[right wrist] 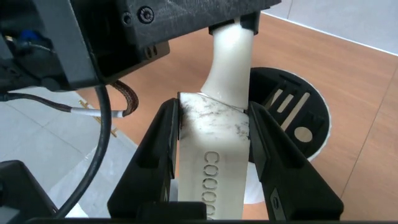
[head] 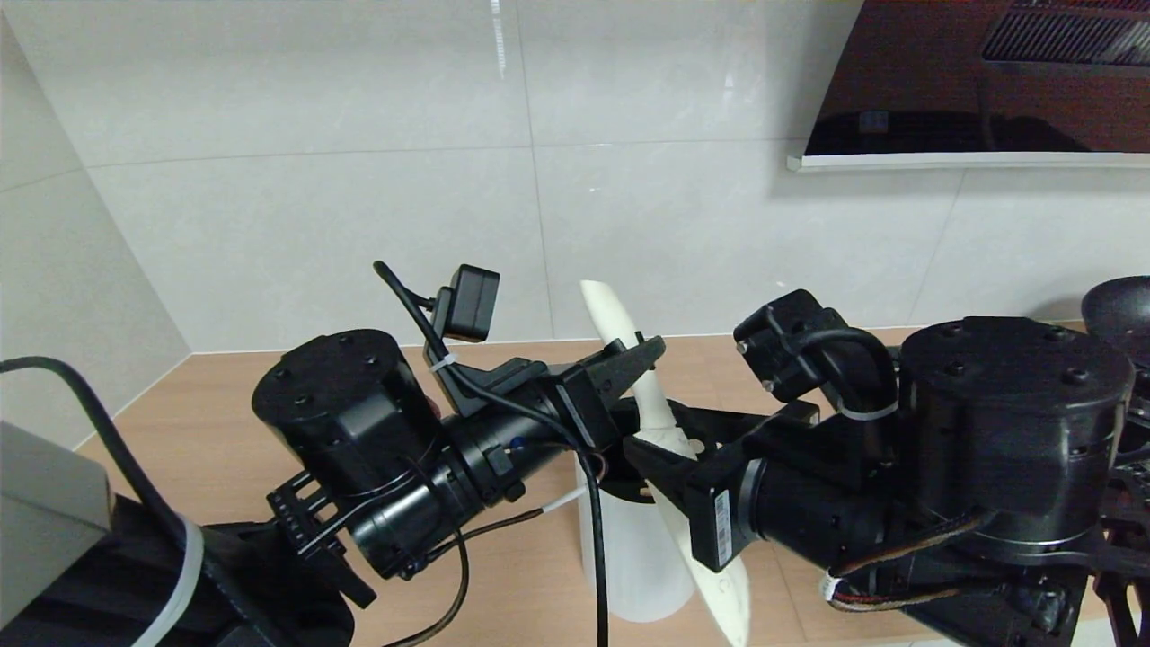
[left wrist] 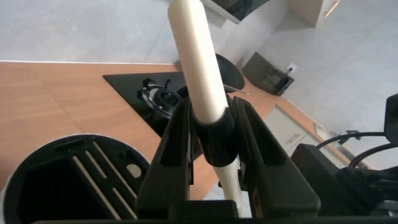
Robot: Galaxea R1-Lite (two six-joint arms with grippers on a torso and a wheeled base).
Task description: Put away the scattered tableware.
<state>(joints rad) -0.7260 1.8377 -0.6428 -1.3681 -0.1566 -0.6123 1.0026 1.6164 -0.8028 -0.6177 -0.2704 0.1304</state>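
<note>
A white knife (head: 620, 332) stands nearly upright over a white utensil holder (head: 633, 557) on the wooden counter, handle up and blade (head: 723, 593) down by the holder's side. My left gripper (head: 640, 364) is shut on the round handle (left wrist: 196, 68). Just below it, my right gripper (head: 669, 454) is opening around the wider, flat part (right wrist: 214, 165). The holder's black slotted insert (left wrist: 62, 180) lies below the left gripper (left wrist: 211, 134), and the holder (right wrist: 292, 118) also lies beyond the right gripper (right wrist: 214, 130). No utensils lie inside the holder.
A tiled wall runs behind the counter (head: 225, 422), with a range hood (head: 970, 81) at the upper right. A gas hob (left wrist: 155, 93) with a dark pan (left wrist: 227, 71) sits on the counter to my right. A dark rounded object (head: 1119, 305) is at the far right.
</note>
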